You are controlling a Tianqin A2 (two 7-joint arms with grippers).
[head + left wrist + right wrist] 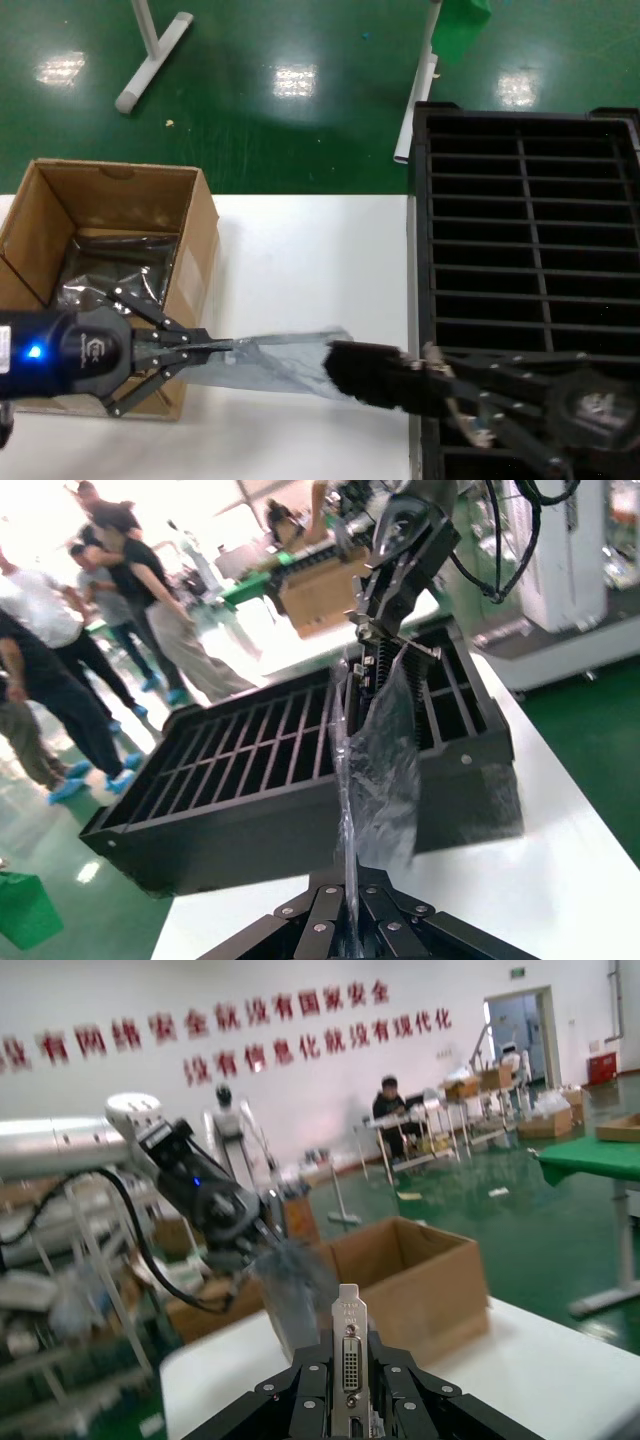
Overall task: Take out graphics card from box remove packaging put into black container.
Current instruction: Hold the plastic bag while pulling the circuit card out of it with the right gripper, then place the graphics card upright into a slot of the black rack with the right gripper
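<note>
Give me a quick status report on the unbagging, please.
Left gripper shut on packaging beside box. Right gripper shut on graphics card bracket end, card part out of bag. Black container alongside; nothing in between.

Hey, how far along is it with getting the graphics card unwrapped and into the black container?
Done: card is out of the box. In hand: left end effector pinches the packaging while right end effector grips the graphics card by its bracket, pulling them apart. Left: slotting it into the black container.
</note>
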